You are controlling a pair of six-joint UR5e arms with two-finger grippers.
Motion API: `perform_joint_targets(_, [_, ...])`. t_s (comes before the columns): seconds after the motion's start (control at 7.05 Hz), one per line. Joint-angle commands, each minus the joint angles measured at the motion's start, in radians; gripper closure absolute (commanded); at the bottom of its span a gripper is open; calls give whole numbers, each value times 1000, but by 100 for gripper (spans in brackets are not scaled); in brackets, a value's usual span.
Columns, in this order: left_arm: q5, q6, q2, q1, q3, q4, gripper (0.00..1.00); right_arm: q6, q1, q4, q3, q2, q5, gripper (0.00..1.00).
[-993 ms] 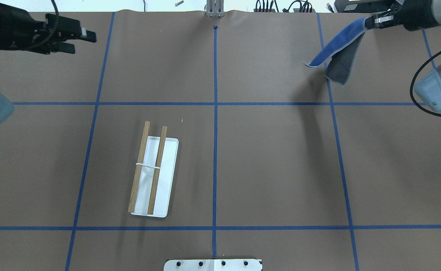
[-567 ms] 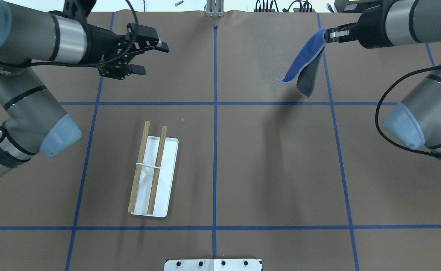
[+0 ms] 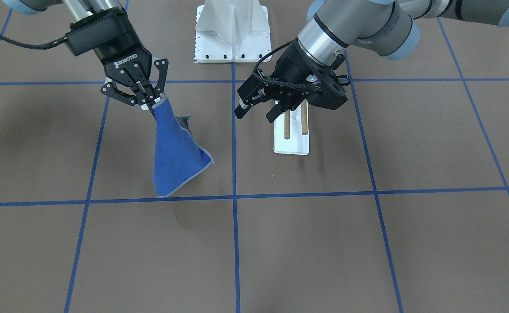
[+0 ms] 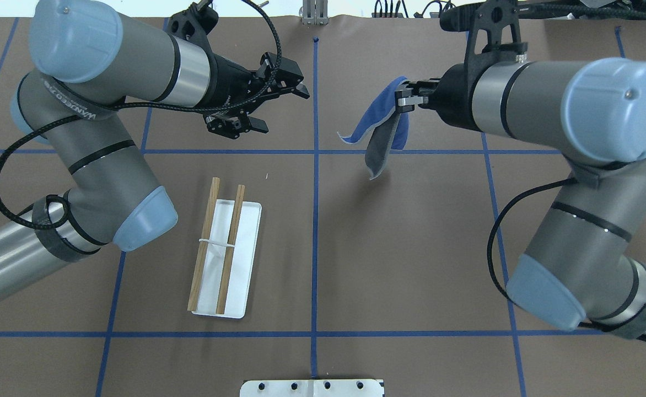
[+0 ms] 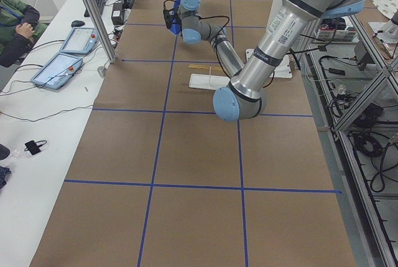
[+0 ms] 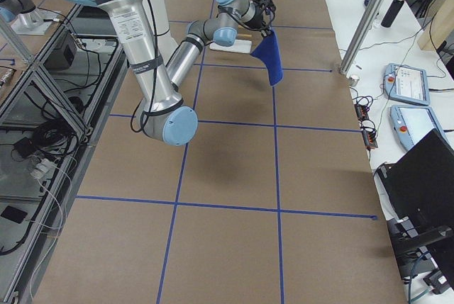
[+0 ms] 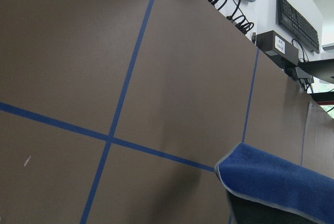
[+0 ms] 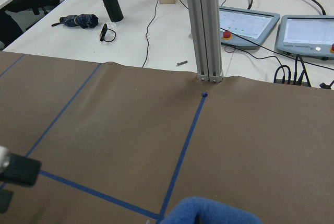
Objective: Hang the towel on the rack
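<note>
The royal-blue towel (image 4: 379, 113) hangs folded in the air from my right gripper (image 4: 402, 102), which is shut on its top corner; its grey underside shows. In the front view it droops from the gripper (image 3: 151, 103) as a cone (image 3: 174, 152). The rack (image 4: 244, 248), a white base with two brown dowels (image 4: 204, 242), stands on the table left of centre. My left gripper (image 4: 280, 110) is open and empty, in the air beyond the rack's far end and facing the towel. In the front view it (image 3: 254, 115) hides part of the rack (image 3: 291, 145).
Blue tape lines (image 4: 315, 220) grid the brown table. The white bolted robot pedestal (image 3: 233, 30) sits at the robot-side edge. Control pads and cables (image 8: 245, 23) lie beyond the far edge. Both arms' elbows hang over the table's sides.
Both arms swung in towards the centre line. My right gripper carried the towel leftwards and my open left gripper moved right, so the two stand much closer together.
</note>
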Motion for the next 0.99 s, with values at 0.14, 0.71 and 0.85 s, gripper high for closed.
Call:
perform_joint_targets(0.14, [101, -62, -30, 89, 3, 4, 2, 32, -205, -9, 50, 44, -255, 100])
perform_joint_targets(0.71, [103, -113, -29, 98, 0, 3, 23, 45, -290, -9, 54, 56, -373, 100])
perform_joint_targets(0.85, [104, -107, -23, 98, 0, 4, 25, 45, -290, -9, 53, 62, -373, 100])
